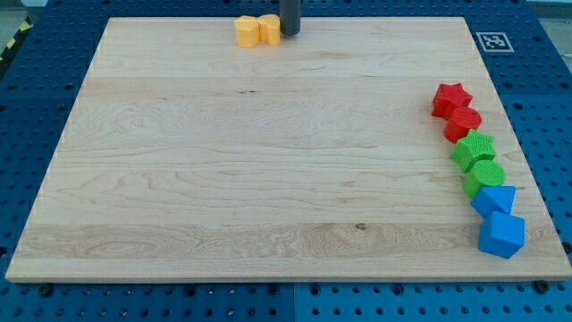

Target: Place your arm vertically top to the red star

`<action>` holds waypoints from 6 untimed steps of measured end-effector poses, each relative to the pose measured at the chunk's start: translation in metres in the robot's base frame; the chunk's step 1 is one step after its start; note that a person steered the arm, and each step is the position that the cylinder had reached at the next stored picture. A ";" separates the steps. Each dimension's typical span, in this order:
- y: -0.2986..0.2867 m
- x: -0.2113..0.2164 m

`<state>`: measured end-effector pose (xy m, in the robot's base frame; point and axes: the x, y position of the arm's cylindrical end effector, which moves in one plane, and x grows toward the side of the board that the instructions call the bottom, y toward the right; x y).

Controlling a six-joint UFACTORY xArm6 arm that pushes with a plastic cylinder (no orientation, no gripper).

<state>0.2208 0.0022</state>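
Board: a pale wooden board (268,170) lay flat and filled most of the view
Room: a blue table with rows of small holes (545,80) showed around the board, and a small black and white tag (491,41) sat at the board's 1 o'clock corner
Yellow blocks: two, a yellow block (247,31) and a second yellow block (268,29), touching at 12 o'clock; their shapes were hard to tell
Red blocks: two, the red star (451,99) near 3 o'clock, and a red block (463,122) touching it at its 5 o'clock
Green blocks: two, a green star (473,149) and a round green block (483,177), next down the same line
Blue blocks: two, a blue block (494,199) and a blue cube (502,234), last in the line, near 4 o'clock
My tip: my tip (290,33) was at 12 o'clock on the board, just at 3 o'clock of the yellow pair, well apart from the red star
Claw: there was none, only a dark rod, so nothing could be open or closed
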 end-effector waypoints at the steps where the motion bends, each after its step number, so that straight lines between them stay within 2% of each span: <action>1: 0.000 0.000; 2: 0.013 0.007; 3: 0.059 0.029; 4: 0.062 0.029; 6: 0.148 0.037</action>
